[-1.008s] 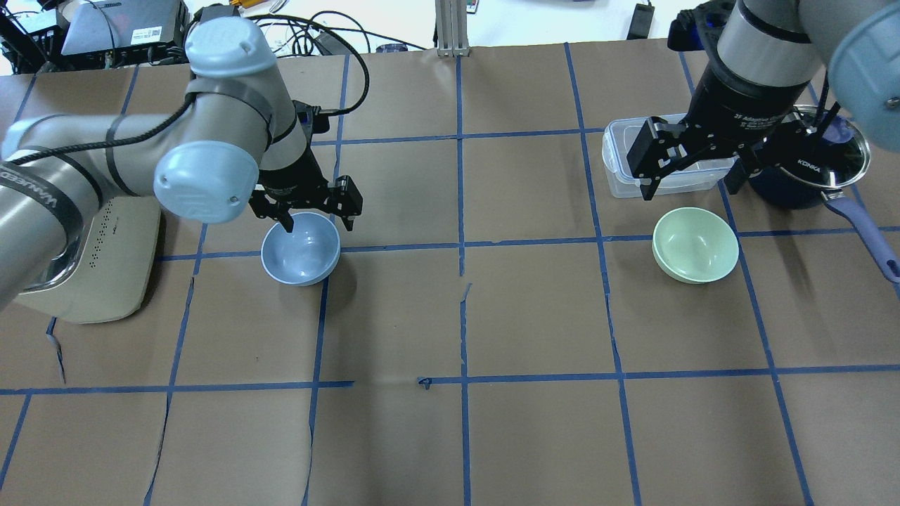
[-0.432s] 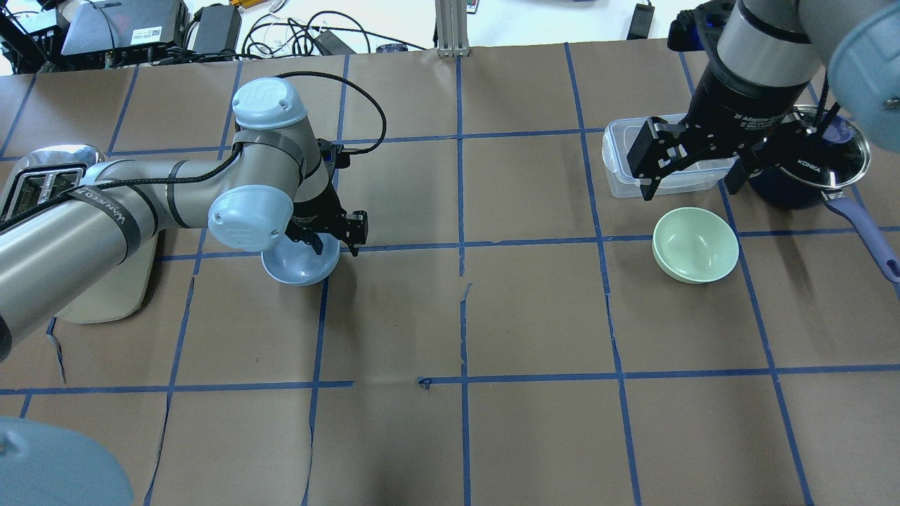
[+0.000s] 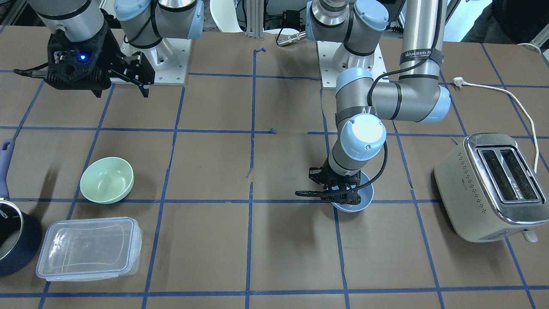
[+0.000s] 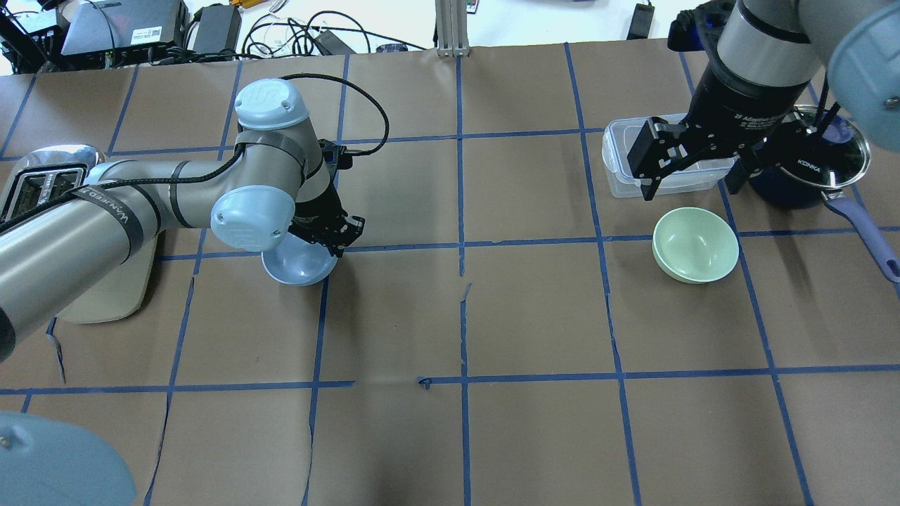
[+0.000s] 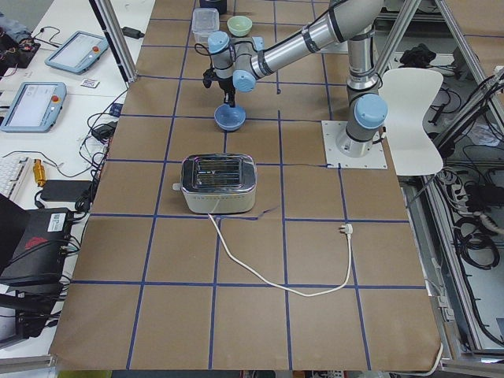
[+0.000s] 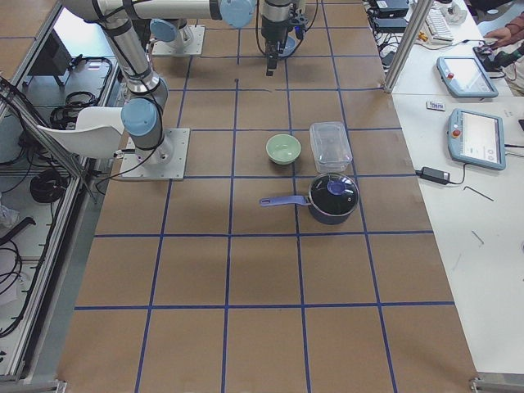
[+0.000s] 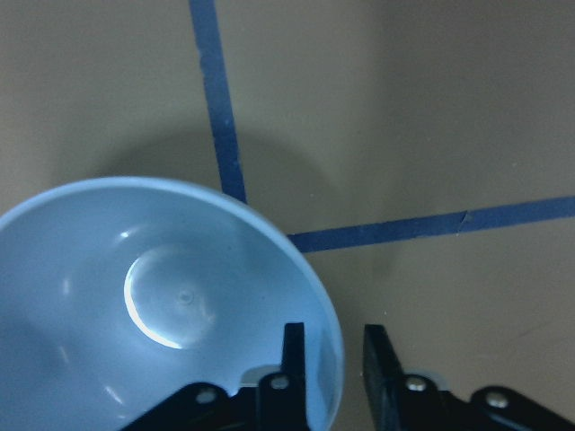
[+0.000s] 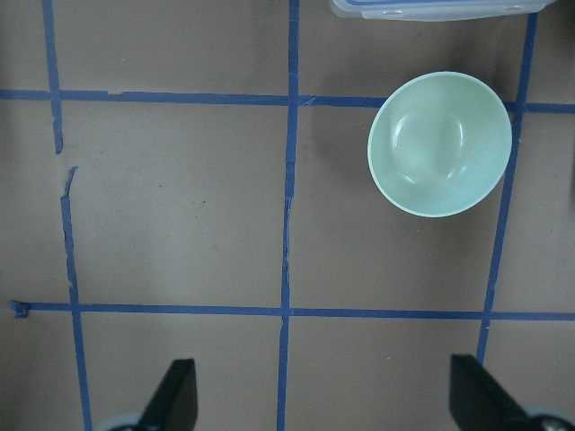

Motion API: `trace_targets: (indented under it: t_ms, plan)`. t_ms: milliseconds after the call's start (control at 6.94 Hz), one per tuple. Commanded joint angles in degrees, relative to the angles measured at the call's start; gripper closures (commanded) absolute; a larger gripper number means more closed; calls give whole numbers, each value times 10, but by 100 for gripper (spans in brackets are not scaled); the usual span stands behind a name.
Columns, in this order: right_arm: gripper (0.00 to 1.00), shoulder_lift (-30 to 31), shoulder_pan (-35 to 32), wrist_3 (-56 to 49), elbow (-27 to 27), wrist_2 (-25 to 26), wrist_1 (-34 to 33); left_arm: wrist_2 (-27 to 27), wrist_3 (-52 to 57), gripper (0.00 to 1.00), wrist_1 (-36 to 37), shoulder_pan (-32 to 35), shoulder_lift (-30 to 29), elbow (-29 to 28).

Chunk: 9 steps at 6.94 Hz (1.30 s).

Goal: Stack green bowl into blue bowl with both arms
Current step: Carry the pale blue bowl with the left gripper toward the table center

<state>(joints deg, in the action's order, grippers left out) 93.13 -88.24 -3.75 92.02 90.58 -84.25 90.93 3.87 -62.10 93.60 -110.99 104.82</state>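
while the left gripper (image 7: 334,359) is down at the blue bowl (image 7: 180,296), its two fingers are close together and pinch the bowl's rim, one finger inside the bowl and one outside. the blue bowl is on the brown table (image 4: 534,316), right where two blue tape lines (image 4: 394,247) cross, near the toaster (image 3: 489,189). the right gripper (image 4: 691,188) hangs up in the air with its fingers spread wide and nothing between them. the green bowl (image 4: 695,244) sits open side up on the table lower down, not between those fingers, and well apart from the blue bowl. a clear box (image 3: 88,249) with a lid is just beside the green bowl, and a dark pot (image 3: 19,246) is near the box.
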Motion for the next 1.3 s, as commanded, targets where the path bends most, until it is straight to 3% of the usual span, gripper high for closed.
trace_targets:
  t_ms: [0,144,576,720,864,1153]
  plan:
    - [0,-1,0,-1,0,0,1,0,-10,100,-9,4,-1,-29]
    - [0,0,0,1,0,0,0,-7,-54,100,-37,18,-5,-57]
    - [0,-3,2,1,4,-1,1,-38,-237,100,-32,129,-27,-117]
    - [0,-12,7,-2,16,1,-4,-48,-296,100,-22,167,-47,-122]
    - [0,-24,24,-6,24,3,-38,-69,-353,100,45,200,-68,-122]
    - [0,-40,72,-37,34,2,-79,-77,-364,100,48,216,-83,-119]
